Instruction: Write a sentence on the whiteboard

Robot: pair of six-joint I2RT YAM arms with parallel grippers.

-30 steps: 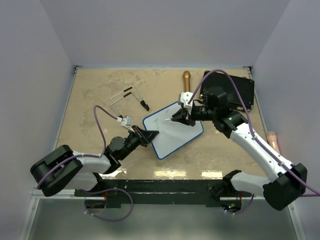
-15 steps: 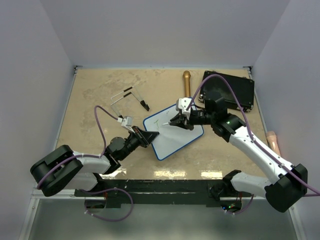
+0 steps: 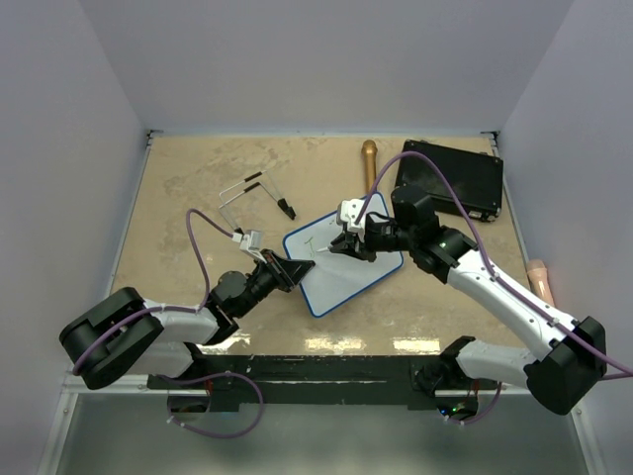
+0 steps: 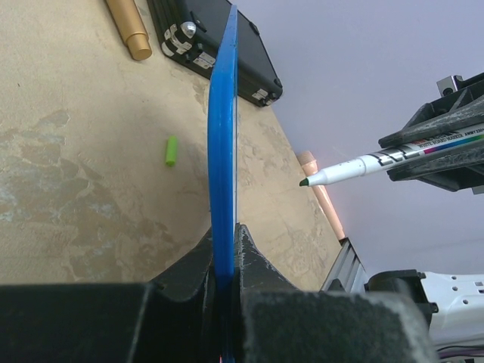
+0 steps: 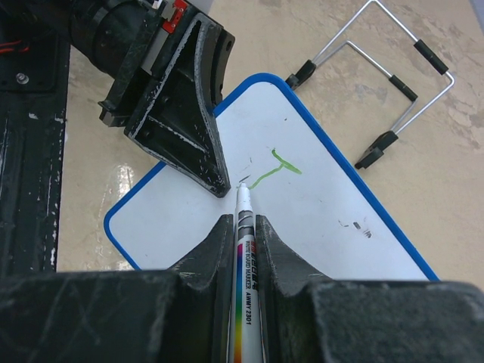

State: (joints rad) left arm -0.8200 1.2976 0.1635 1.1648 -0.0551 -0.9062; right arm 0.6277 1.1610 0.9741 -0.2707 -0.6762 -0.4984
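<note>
The whiteboard [image 3: 346, 267], white with a blue rim, is held tilted above the tan table. My left gripper [image 3: 299, 267] is shut on its left edge. In the left wrist view the board [image 4: 223, 136] shows edge-on between the jaws. My right gripper [image 3: 341, 243] is shut on a white marker [image 5: 246, 249], with its tip just over the board [image 5: 325, 219] near a green T-shaped stroke [image 5: 277, 168]. The tip sits close to the left gripper's fingers [image 5: 215, 178]. The marker [image 4: 355, 168] also shows from the side, its green tip a little off the board's face.
A black case [image 3: 451, 180] lies at the back right, with a gold cylinder [image 3: 369, 161] to its left. A wire stand with black tips [image 3: 252, 194] sits behind the board. A green cap [image 4: 172, 150] lies on the table. A peach-coloured object [image 3: 539, 278] rests by the right wall.
My right gripper has carried the marker leftward across the board, toward the left gripper. The left arm and the board have stayed still.
</note>
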